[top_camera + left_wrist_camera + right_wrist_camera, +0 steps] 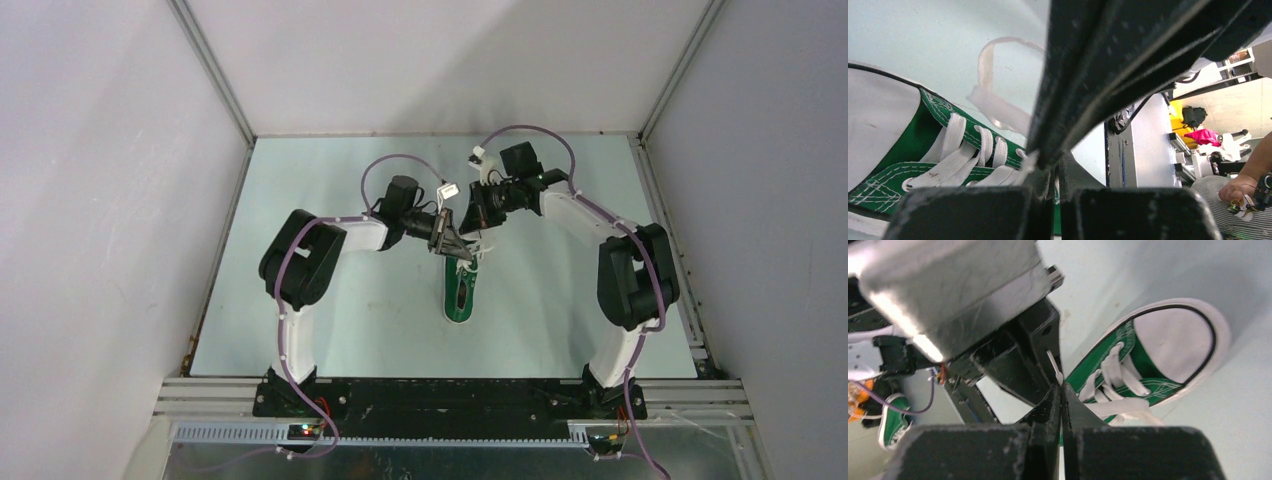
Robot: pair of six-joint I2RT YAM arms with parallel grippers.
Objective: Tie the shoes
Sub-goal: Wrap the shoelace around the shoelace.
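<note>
sneaker (pixel 460 292) of green canvas, flat white laces (pixel 952 137), rounded rubber toe cap (pixel 1173 337)

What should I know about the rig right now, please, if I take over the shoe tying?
Left gripper: shut beside the laces, hold unclear.
Right gripper: shut on a lace end.
Green sneaker: lying on the table, both grippers meeting over its far end.
Done: laces threaded, one end gripped.
Left: no bow visible; cross, loop, tighten.

Pale green tabletop (pixel 330 330), white walls (pixel 100 200), alu frame rail (pixel 210 397); person's hand (pixel 1239 188) off-table, bkgd.
</note>
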